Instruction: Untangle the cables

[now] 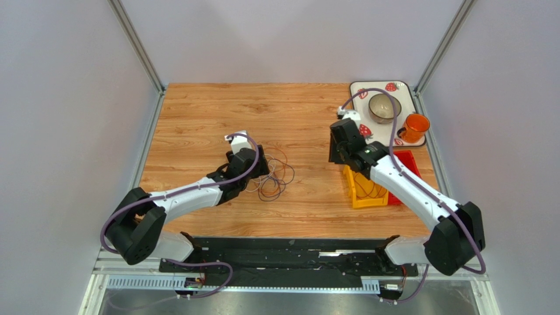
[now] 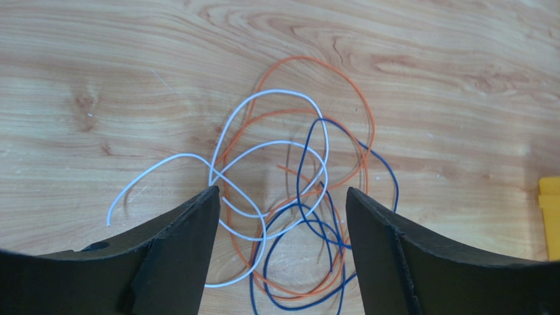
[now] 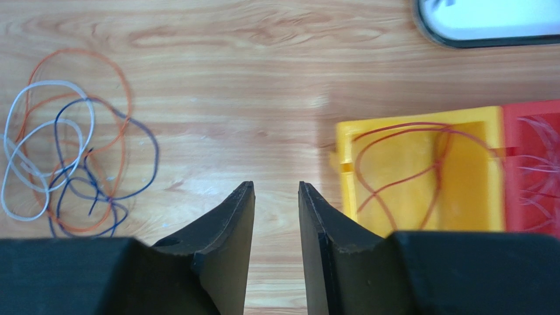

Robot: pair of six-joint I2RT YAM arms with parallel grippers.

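**Q:** What is carried by the table [image 1: 197, 111], and how are the arms placed?

**A:** Two arms are mounted at its near edge. The left arm [image 1: 187, 193] is extended over the middle-left of the table. The right arm [image 1: 407, 187] is extended toward the far right, above two bins.

**Q:** How are the jaws set?

**A:** The left jaws are spread wide and nothing is held. They are positioned above the tangle, part of which is seen between the two fingers in the left wrist view. The right jaws are parted by a narrow gap only. Nothing is gripped, and bare wood is seen between them.

**Q:** What else is found on the right side?

**A:** A white tray [image 1: 409, 88] is set at the far right corner. Nearer the arms, a yellow bin [image 3: 414, 116] and a red bin [image 3: 526, 111] are placed side by side, touching. A bowl [image 1: 384, 108] and an orange cup [image 1: 415, 126] are carried on the tray.

**Q:** Where are the cables [image 1: 273, 177] located?

**A:** Three are laid on the table under the left jaws, looped over one another: an orange cable [image 2: 302, 59], a white cable [image 2: 276, 92] and a dark blue cable [image 2: 392, 176]. One white end is trailed out to the left. A red cable [image 3: 407, 125] is coiled inside the yellow bin. Thin pale strands are seen in the red bin, too blurred to be identified.
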